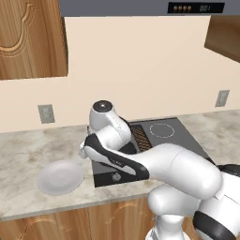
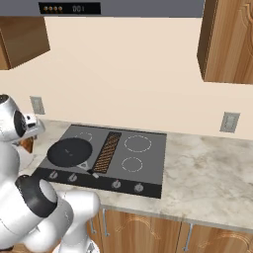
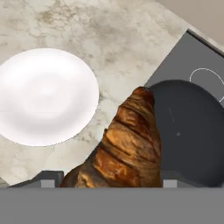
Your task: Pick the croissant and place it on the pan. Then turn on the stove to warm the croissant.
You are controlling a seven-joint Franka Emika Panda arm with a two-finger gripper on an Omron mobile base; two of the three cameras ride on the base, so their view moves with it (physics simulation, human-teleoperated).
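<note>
One croissant (image 3: 127, 151) points lengthwise toward the pan's (image 3: 192, 131) rim.

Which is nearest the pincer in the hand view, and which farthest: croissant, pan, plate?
1. Croissant: between the pincer tips, apparently gripped.
2. Pan: on the stove, just behind the croissant at right.
3. Plate: on the counter at left, farthest of the three.

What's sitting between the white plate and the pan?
In the hand view, bare marble counter and the stove's edge separate plate from pan; the gripper-held croissant overlaps that gap.
</note>
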